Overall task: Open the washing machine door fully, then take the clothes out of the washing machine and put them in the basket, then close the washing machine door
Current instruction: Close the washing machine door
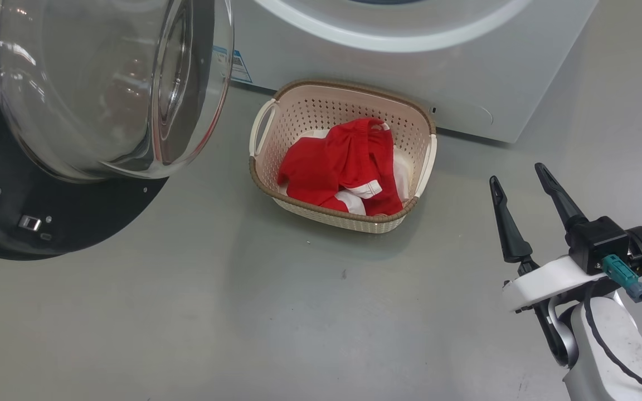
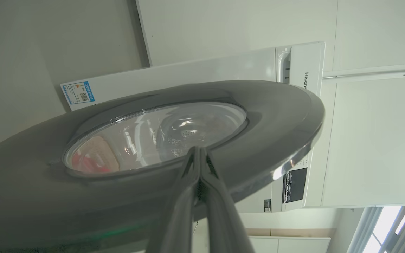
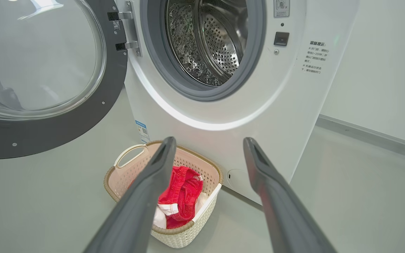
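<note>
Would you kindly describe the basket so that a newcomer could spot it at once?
Start at the white washing machine with its door swung open. On the grey floor just in front of it stands the basket. It is small, cream, perforated and brown-rimmed, and it holds the red clothes.

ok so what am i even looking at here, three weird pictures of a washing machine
It is a two-armed wheeled robot doing laundry. The head view looks down at the grey floor: a big white front-loading washing machine, its round black-ringed glass door swung open, and a small cream perforated plastic basket holding red-and-white fabric clothes. The other two pictures come from wrist cameras. The right gripper is open and empty; the left gripper, shut, points at the door's outer face.
</note>
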